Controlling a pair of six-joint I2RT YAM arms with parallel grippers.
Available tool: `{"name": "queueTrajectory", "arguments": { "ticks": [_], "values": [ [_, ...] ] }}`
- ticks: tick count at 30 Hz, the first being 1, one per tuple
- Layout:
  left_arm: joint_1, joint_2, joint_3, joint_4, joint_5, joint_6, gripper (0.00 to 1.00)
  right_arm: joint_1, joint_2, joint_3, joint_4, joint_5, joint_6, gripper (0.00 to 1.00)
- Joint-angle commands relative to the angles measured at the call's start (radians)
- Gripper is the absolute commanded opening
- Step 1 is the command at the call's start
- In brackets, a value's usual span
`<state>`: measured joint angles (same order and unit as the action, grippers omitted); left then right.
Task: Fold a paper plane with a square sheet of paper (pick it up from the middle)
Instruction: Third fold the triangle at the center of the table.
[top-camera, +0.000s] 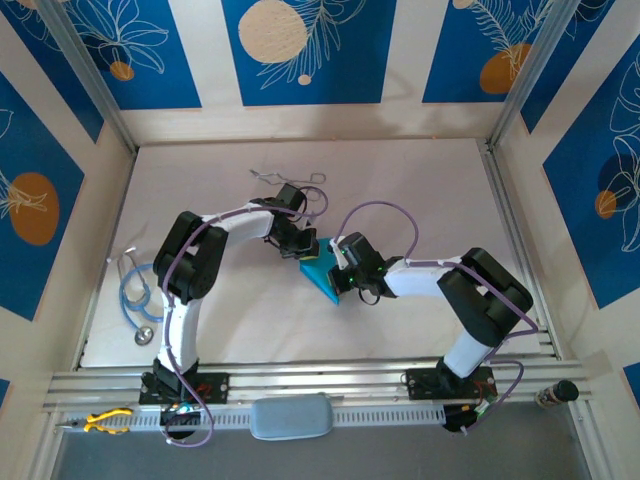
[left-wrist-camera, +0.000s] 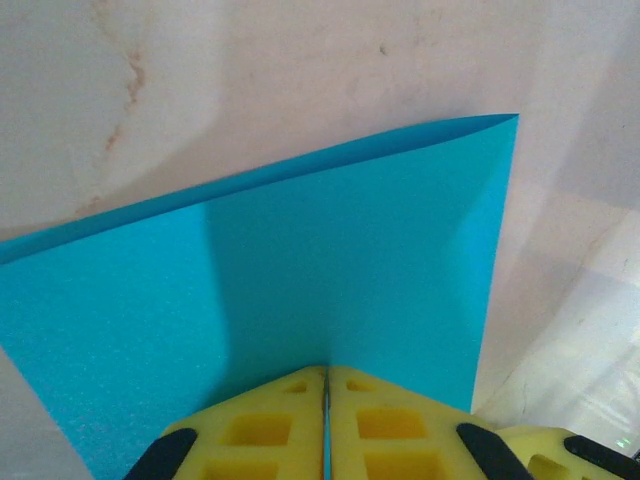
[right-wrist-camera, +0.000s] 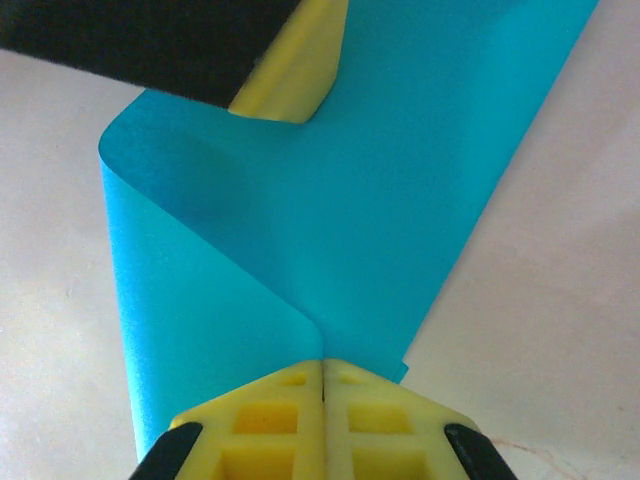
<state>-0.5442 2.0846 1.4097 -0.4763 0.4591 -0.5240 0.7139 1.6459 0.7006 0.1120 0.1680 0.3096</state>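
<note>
**A:** How far is the plane now, in your opinion?

**B:** Quite early, I think. The square sheet of paper (top-camera: 322, 275) is held near the middle of the desk (top-camera: 420, 190) and is bent over on itself. But in the right wrist view the bend is a soft round curl, not a pressed crease. I see no nose and no wings. So the pick-up looks done, and nearly all of the folding is left.

**A:** And the hands?

**B:** Both are at the sheet. The left hand (left-wrist-camera: 326, 395) is at one edge with its pads slightly apart. The right hand (right-wrist-camera: 323, 385) pinches the place where the curled layer meets the flat one.

**A:** Which edges are free?

**B:** In the left wrist view the upper edge rises to a sharp corner at 1 o'clock, and nothing holds this corner. Whether the lower edge touches the desk, I cannot tell.

**A:** Is there room for moving?

**B:** From above, the desk is bare at 3 and at 6 o'clock of the sheet. At 12 o'clock a thin metal tool (top-camera: 300, 178) lies near. At 9 o'clock a stethoscope (top-camera: 135, 293) lies well apart. The two wrists are very near each other, so I judge the tightest place is between them.
</note>
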Motion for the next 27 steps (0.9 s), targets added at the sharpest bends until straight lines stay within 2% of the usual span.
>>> {"name": "queueTrajectory", "arguments": {
  "ticks": [1,5,8,13,17,22,27],
  "values": [
    [0.009,-0.015,0.043,-0.024,-0.013,0.01,0.15,0.007,0.017,0.014,-0.016,-0.018,0.009,0.02],
    [0.009,-0.076,0.04,-0.004,-0.034,-0.007,0.25,0.007,0.021,0.014,-0.021,-0.018,0.014,0.01],
    [0.01,-0.13,-0.006,0.048,-0.027,-0.054,0.26,0.007,0.022,0.014,-0.02,-0.02,0.018,0.02],
    [0.004,-0.258,-0.186,0.213,0.032,-0.187,0.12,0.007,0.02,0.014,-0.019,-0.019,0.021,0.01],
    [-0.006,-0.343,-0.334,0.355,0.073,-0.292,0.05,0.007,0.018,0.014,-0.019,-0.018,0.027,0.01],
    [-0.026,-0.38,-0.485,0.534,0.098,-0.42,0.02,0.009,0.015,0.01,-0.015,-0.017,0.034,0.01],
    [-0.056,-0.347,-0.525,0.623,0.109,-0.474,0.02,0.009,0.016,0.008,-0.015,-0.016,0.034,0.01]
  ]
}}
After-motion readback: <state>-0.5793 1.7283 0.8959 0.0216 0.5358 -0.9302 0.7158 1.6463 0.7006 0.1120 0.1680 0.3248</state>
